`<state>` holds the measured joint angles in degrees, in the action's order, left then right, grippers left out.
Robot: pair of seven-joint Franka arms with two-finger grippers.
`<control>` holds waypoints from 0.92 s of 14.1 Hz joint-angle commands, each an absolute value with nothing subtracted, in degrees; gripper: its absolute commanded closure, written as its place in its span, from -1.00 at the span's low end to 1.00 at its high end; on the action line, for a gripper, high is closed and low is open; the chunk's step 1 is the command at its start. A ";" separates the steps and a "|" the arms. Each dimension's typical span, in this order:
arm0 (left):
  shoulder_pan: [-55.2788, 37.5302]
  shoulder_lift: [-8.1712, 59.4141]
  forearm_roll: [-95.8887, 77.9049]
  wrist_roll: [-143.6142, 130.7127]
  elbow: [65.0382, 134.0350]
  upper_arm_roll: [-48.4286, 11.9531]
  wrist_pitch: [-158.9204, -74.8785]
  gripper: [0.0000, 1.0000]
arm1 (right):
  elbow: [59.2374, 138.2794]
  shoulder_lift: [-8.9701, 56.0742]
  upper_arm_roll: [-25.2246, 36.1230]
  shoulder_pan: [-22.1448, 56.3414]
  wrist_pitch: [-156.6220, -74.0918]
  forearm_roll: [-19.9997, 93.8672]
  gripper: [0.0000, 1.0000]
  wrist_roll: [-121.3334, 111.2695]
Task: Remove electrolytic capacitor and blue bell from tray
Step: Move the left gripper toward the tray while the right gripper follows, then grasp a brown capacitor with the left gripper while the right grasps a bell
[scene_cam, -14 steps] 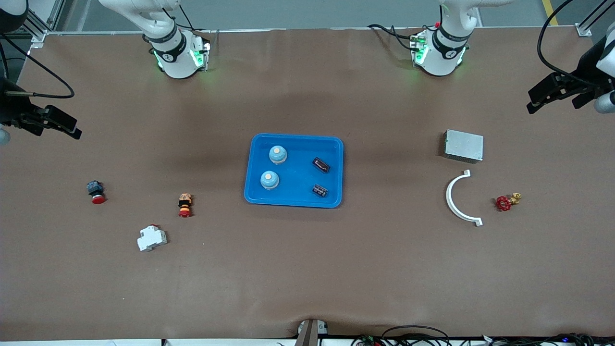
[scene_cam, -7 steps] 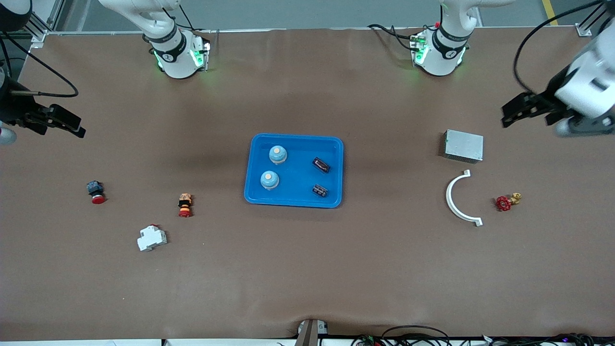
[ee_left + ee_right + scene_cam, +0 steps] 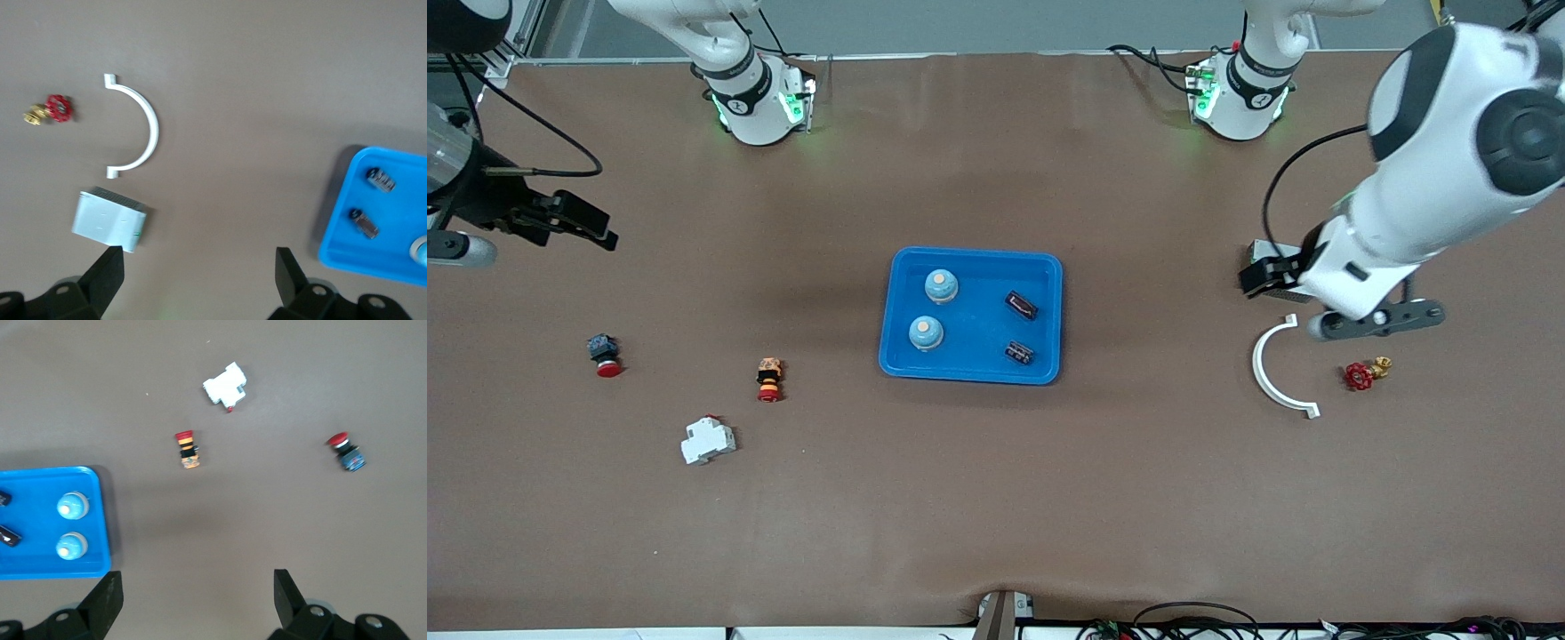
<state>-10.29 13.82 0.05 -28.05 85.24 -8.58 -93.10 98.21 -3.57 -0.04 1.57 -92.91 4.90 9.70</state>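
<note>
A blue tray sits mid-table. In it are two blue bells and two dark capacitors. My left gripper is open and empty, up over the silver box. My right gripper is open and empty, high over the right arm's end of the table. In the left wrist view my left gripper sees the tray and both capacitors. In the right wrist view my right gripper sees the tray and both bells.
At the left arm's end lie a white arc and a red valve. At the right arm's end lie a red-and-blue button, an orange button and a white breaker.
My left arm has swung in from the table's end to over the silver box. My right gripper has drifted a little toward the tray.
</note>
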 commanded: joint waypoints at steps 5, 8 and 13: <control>-21.26 22.58 -0.44 -51.31 83.32 -8.35 -100.19 -1.00 | 99.32 -1.68 0.18 11.06 -94.39 5.80 -1.00 24.32; -23.99 25.04 -1.14 -56.67 83.32 -8.35 -104.04 -1.00 | 99.05 0.96 0.18 15.37 -96.50 5.98 -1.00 35.65; -26.89 30.84 -8.96 -68.27 84.11 -9.40 -113.71 -0.98 | 94.15 12.36 0.18 22.39 -98.70 5.98 -1.00 40.08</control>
